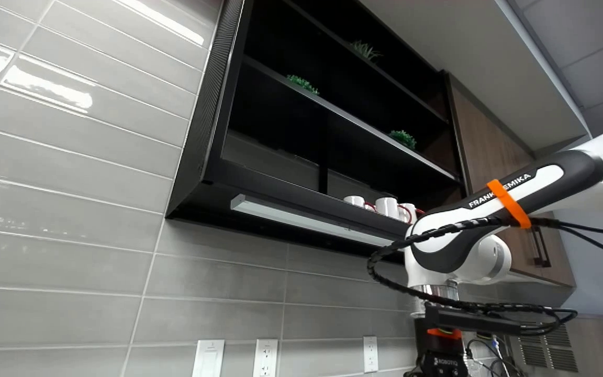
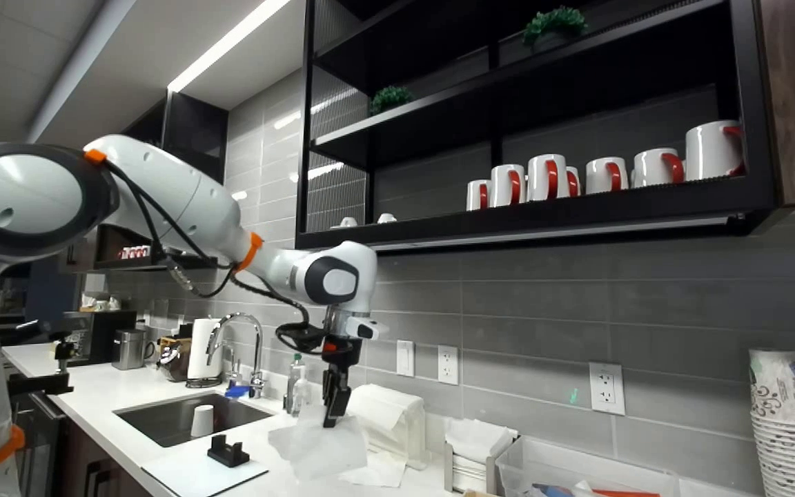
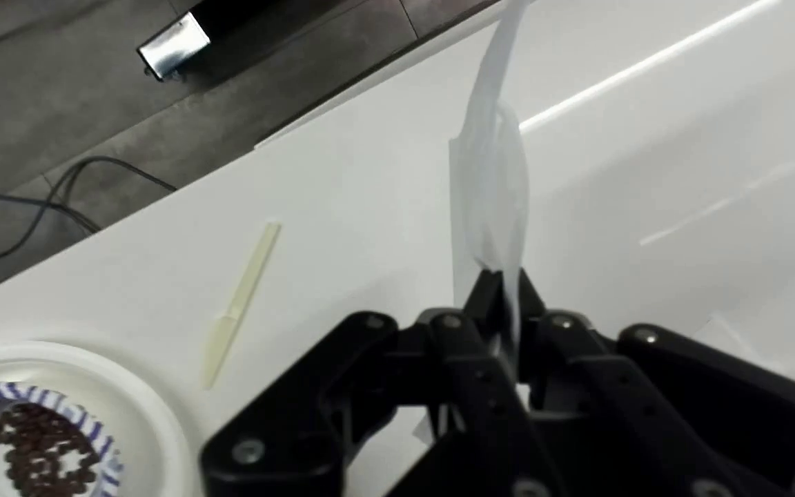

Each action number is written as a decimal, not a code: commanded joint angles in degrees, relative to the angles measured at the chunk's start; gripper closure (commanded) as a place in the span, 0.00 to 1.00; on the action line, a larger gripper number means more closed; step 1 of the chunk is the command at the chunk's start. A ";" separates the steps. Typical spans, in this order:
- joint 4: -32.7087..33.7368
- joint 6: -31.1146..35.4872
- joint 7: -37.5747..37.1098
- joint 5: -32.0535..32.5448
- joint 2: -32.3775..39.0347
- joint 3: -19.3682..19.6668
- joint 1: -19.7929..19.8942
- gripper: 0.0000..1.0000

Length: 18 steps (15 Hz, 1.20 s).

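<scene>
Over the white counter [image 3: 363, 207], we see the gripper [image 3: 505, 293] with jaws pinched on a thin white sheet [image 2: 320, 452] hanging beneath; a pale knife [image 3: 244, 297] lies near a white dish [image 3: 154, 408].

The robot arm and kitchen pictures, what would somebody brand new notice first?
Probably the big white Franka arm, its black Robotiq gripper pinching a thin whitish sheet over the white counter. Next, perhaps, the red-handled white mugs lined up on the lowest black shelf. In the wrist view, the eye may jump to the brown, bean-like pieces in a blue-and-white striped bowl at bottom left.
</scene>
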<state>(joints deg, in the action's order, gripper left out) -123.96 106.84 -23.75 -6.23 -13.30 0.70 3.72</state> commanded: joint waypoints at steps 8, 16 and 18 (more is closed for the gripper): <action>-2.68 20.63 8.61 9.95 10.96 -10.33 -8.55 0.98; 7.26 19.93 2.36 24.97 23.52 -6.76 -9.80 0.98; 9.26 19.39 0.77 26.20 25.62 -5.70 -10.42 0.69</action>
<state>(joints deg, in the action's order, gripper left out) -119.13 129.01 -19.86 17.36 8.29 -6.74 -5.02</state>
